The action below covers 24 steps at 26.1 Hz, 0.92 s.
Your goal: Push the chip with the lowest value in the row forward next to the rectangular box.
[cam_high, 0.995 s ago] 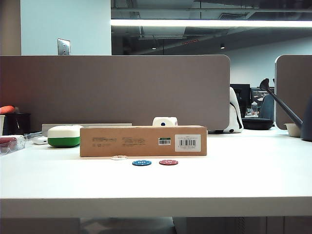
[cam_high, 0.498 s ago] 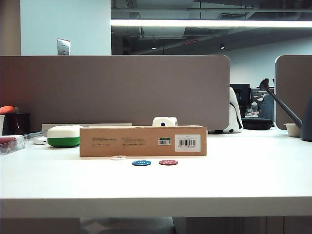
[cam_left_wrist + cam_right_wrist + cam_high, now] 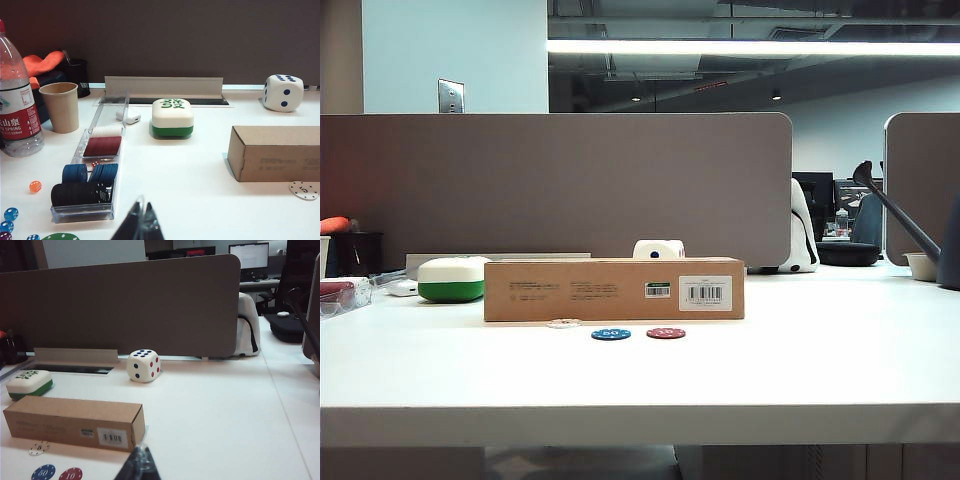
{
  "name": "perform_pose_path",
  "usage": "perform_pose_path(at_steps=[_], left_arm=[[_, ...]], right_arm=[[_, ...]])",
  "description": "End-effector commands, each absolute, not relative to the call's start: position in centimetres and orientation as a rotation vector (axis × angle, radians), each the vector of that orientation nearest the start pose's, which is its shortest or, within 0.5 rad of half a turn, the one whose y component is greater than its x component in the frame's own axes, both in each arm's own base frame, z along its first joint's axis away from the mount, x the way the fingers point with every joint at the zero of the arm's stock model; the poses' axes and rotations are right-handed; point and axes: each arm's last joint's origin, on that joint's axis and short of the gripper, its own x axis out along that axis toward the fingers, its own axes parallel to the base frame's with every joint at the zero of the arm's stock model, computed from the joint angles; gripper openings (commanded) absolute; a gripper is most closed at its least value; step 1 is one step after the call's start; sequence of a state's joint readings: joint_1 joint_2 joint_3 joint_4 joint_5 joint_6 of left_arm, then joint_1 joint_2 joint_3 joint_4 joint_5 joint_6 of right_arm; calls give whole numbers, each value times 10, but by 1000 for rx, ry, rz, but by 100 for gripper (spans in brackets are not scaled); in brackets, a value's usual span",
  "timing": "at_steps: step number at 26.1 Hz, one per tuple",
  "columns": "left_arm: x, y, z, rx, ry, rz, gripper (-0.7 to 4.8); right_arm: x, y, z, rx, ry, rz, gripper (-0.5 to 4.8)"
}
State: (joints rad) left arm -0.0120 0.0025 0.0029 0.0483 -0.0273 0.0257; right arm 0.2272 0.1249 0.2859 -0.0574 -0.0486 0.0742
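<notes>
White chip [image 3: 563, 323] against cardboard box [image 3: 614, 290] front, apart from blue chip [image 3: 610, 334] and red chip [image 3: 665, 333]. Left gripper [image 3: 141, 226] and right gripper [image 3: 140, 462] pinched together, empty, off table.

Nothing shifts across the last second: chip [image 3: 563, 323] sits against the box [image 3: 614, 290], no arm enters the exterior view.

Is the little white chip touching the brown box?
Cannot tell. In the right wrist view the white chip lies close beside the brown box with perhaps a thin strip of table between; the left wrist view looks similar. Both grippers sit back, away from it.
</notes>
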Motion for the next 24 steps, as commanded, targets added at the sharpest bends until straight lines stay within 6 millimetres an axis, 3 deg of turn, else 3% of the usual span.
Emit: perform_pose_path(at_steps=[1, 4, 10, 24], left_arm=[[97, -1, 172, 25, -65, 10, -5], [97, -1, 172, 25, -65, 10, -5], [97, -1, 172, 25, -65, 10, -5], [97, -1, 172, 25, -65, 10, -5]], right_arm=[[87, 22, 233, 95, -177, 285, -9], [92, 23, 216, 92, -148, 284, -9], [97, 20, 201, 86, -121, 250, -9], [98, -1, 194, 63, -113, 128, -9]])
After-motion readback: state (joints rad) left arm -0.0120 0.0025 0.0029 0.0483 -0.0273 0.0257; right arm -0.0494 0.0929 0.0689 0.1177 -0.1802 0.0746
